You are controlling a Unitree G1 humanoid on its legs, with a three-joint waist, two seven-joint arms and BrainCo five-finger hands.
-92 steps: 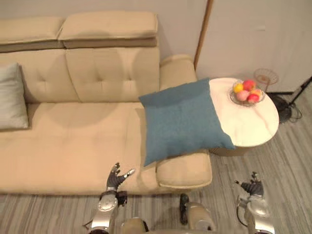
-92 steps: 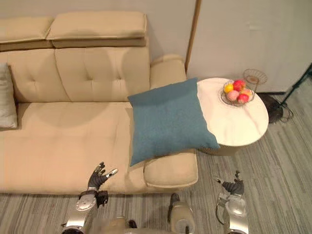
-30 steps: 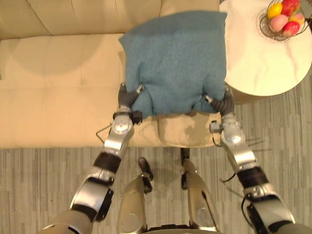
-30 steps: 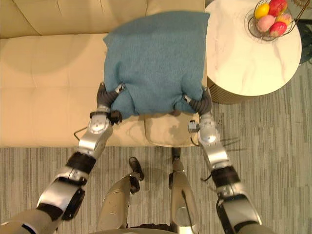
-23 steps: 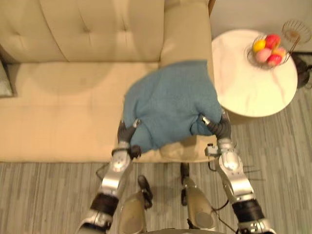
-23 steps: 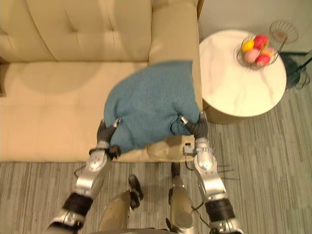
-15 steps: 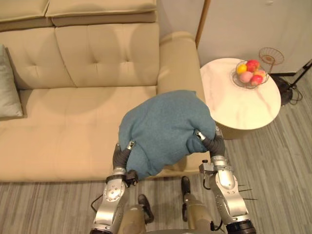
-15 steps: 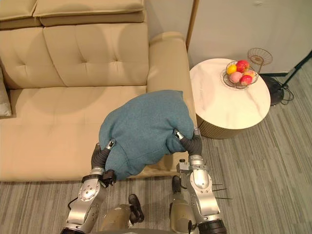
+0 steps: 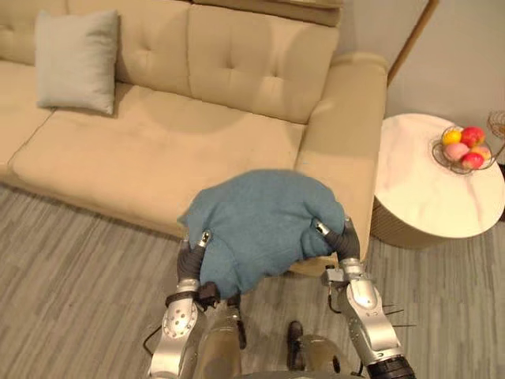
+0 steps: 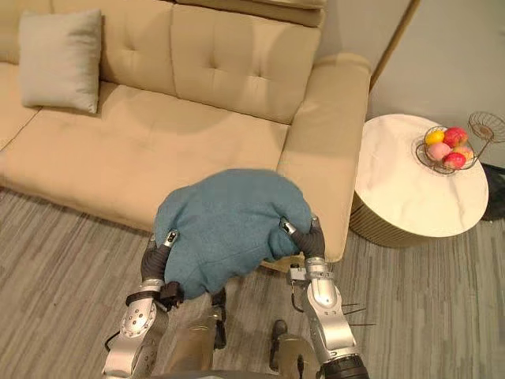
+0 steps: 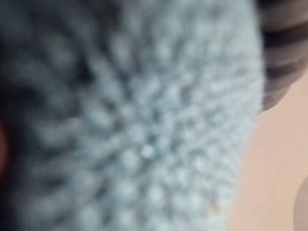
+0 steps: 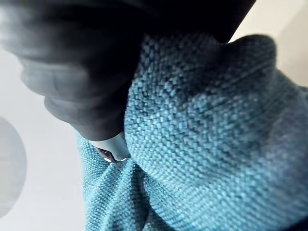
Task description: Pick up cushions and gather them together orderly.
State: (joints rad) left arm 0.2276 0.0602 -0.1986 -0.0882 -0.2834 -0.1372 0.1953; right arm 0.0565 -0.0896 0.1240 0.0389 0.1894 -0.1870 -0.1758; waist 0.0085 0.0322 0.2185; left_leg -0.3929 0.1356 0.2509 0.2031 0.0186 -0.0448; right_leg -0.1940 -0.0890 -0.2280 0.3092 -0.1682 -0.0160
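Observation:
A blue knitted cushion (image 9: 264,221) hangs bunched between my two hands, lifted above the sofa's front edge near its right armrest. My left hand (image 9: 188,259) grips its left lower side and my right hand (image 9: 347,241) its right side, with the fingers of both dug into the fabric. The left wrist view has the blue cushion (image 11: 144,120) pressed up close. In the right wrist view the dark cover of my right hand (image 12: 82,96) lies against the cushion (image 12: 207,144). A light grey cushion (image 9: 77,59) leans on the sofa's backrest at the far left.
The beige sofa (image 9: 142,158) spans the back, its right armrest (image 9: 347,134) just behind the held cushion. A round white side table (image 9: 430,189) with a wire fruit bowl (image 9: 465,148) stands at the right. Grey striped floor (image 9: 71,276) lies in front.
Both hands have lifted the blue cushion off the armrest and drawn it back to the sofa's front edge. The camera has swung left, so the grey cushion shows further in.

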